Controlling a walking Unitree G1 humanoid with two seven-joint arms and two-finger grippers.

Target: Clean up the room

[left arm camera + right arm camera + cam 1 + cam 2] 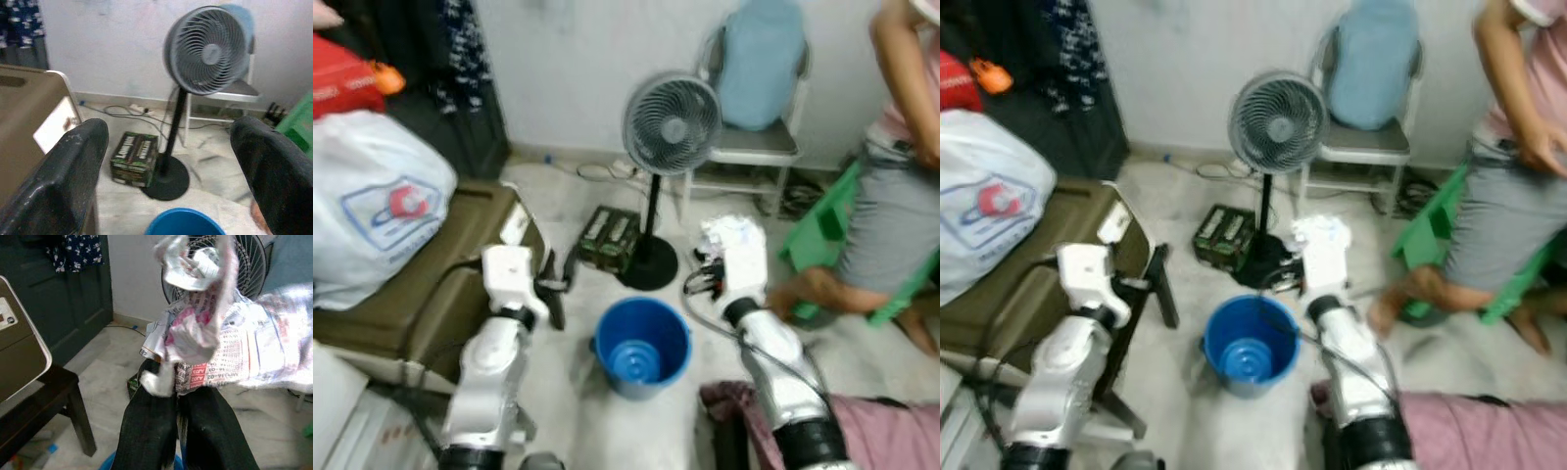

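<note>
The right hand point(183, 396) is clamped tight on a crumpled wad of printed paper point(215, 338), held above the floor at about two o'clock from the blue bucket point(641, 348). At the bucket's ten o'clock, the left hand point(171, 161) is spread wide with nothing between its fingers. A pedestal fan point(668, 127) stands at twelve o'clock beyond the bucket, with a person point(901, 186) at its three o'clock.
</note>
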